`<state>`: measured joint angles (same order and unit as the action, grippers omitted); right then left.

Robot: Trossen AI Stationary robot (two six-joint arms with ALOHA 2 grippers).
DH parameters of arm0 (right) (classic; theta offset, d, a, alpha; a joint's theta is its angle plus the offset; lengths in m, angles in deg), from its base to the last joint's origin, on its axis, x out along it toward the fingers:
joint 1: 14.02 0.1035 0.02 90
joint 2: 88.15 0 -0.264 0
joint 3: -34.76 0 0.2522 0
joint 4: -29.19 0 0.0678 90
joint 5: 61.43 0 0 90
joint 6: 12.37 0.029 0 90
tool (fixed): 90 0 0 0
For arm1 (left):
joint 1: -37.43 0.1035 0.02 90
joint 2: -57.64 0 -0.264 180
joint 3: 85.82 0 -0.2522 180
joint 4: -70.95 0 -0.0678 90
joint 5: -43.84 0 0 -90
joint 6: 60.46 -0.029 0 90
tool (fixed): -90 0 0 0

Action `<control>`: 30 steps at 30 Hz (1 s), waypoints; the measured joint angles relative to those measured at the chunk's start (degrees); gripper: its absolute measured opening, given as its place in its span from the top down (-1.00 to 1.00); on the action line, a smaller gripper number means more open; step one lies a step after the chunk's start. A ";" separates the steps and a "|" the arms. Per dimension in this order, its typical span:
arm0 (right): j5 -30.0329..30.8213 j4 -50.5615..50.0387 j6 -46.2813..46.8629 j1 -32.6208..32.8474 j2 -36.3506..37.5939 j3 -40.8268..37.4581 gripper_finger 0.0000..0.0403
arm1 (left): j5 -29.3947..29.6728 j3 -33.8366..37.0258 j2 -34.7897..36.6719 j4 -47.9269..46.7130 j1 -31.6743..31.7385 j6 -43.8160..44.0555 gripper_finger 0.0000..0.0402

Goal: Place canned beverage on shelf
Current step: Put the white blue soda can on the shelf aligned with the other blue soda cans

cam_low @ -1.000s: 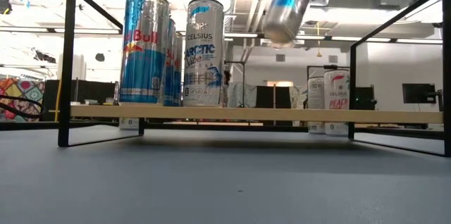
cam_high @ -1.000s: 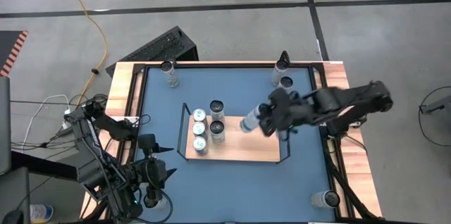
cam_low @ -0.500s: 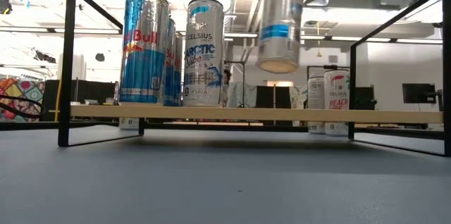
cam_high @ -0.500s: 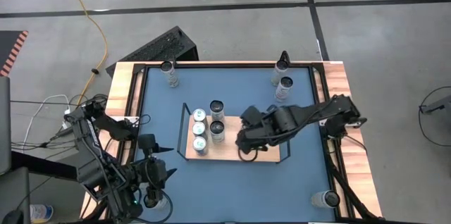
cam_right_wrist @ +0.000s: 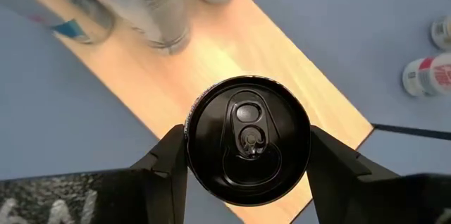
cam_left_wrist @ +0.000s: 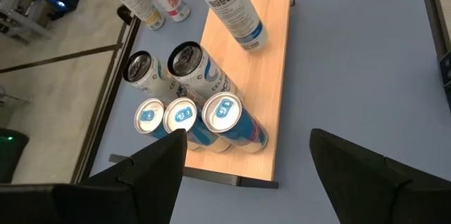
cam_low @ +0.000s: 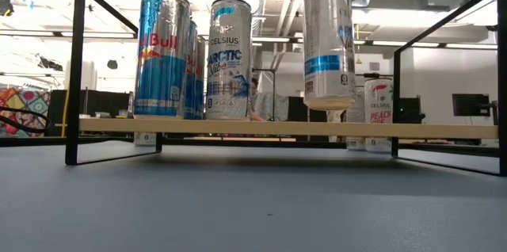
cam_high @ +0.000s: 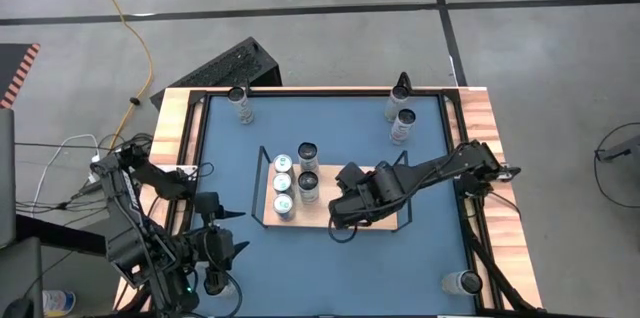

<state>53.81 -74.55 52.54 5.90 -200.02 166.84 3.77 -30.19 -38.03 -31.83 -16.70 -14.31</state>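
The shelf (cam_high: pixel 312 218) is a light-wood board in a black wire frame at the table's middle. Several cans (cam_high: pixel 283 184) stand upright on its left end. My right gripper (cam_high: pixel 348 201) hangs over the board's middle, shut on a silver can with a blue band (cam_low: pixel 328 42); that can's black top (cam_right_wrist: pixel 246 139) fills the right wrist view. My left gripper (cam_left_wrist: pixel 246 160) waits open off the shelf's left end near the table's near-left corner (cam_high: pixel 225 226), with nothing between its fingers. My right gripper pinches the can between its two fingers (cam_right_wrist: pixel 163 164) at opposite sides of the wall just under the top rim (cam_right_wrist: pixel 189 146). The fingers come from above, pointing steeply down. The can hangs upright, its bottom (cam_low: pixel 328 105) a little above the board.
Two loose cans (cam_high: pixel 403 125) stand near the table's far right corner, one (cam_high: pixel 240 104) at the far left and one (cam_high: pixel 461 281) at the near right. The shelf's raised black end rails (cam_low: pixel 78 70) frame both ends; the board's right half (cam_left_wrist: pixel 271 76) is bare.
My right gripper has moved toward the table's left and near edges and down, tipping to point more steeply downward. The can it carries has swung from a slant to upright and has sunk close above the shelf board.
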 joint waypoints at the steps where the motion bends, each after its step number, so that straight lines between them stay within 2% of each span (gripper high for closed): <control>1: 0.26 -0.03 0.59 -0.01 0.00 0.00 0.01 | 0.01 0.00 0.00 0.01 0.00 0.03 -0.43; 19: 3.19 0.95 3.81 -0.79 0.00 -2.23 -0.18 | 0.31 0.00 0.00 0.01 0.00 0.07 -0.43; 30: 3.32 4.62 -2.42 -0.46 0.00 -2.21 -0.19 | 0.26 0.00 0.00 0.01 0.00 0.28 -0.43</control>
<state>57.13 -69.93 50.13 5.44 -200.02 164.64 4.03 -30.19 -38.03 -31.82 -16.70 -14.02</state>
